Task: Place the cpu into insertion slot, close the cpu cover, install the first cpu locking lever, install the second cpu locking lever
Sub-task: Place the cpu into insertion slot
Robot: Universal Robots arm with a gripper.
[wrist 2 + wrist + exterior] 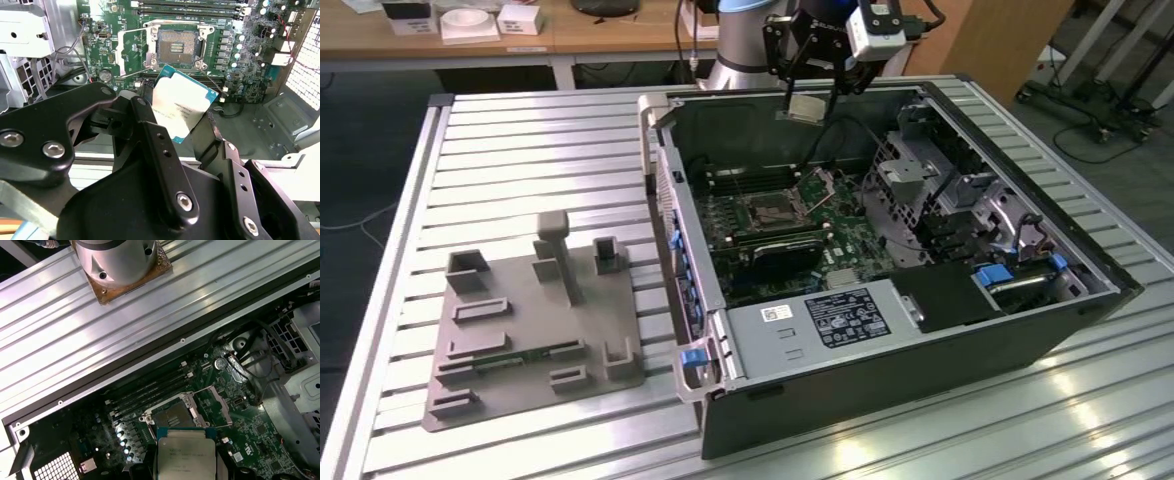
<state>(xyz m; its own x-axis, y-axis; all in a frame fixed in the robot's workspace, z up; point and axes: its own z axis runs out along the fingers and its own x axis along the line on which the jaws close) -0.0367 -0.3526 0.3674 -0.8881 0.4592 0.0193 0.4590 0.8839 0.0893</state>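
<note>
Cpu (805, 107), square, no long axis, silver top facing away from the board, aloft over open computer case (881, 375), toward the counter (520, 150) edge by the arm's base, claw (809, 96) clenched on its opposite edges, insertion slot (178, 47) uncovered, cpu cover (131, 50) flipped open beside it.

Bright, even light falls from above. In the exterior view the ribbed silver aluminium table (520, 130) shows white glare streaks along its edge nearest the camera, while the open black computer case (854, 385) is dim inside, darkest at its far wall. In the first wrist view the table's ribs flare in pale bands. In the second wrist view the black metal gripper (177, 117), close to the lens, looks soft; the cpu (182, 100), a small square silver-grey chip, reflects pale light.
</note>
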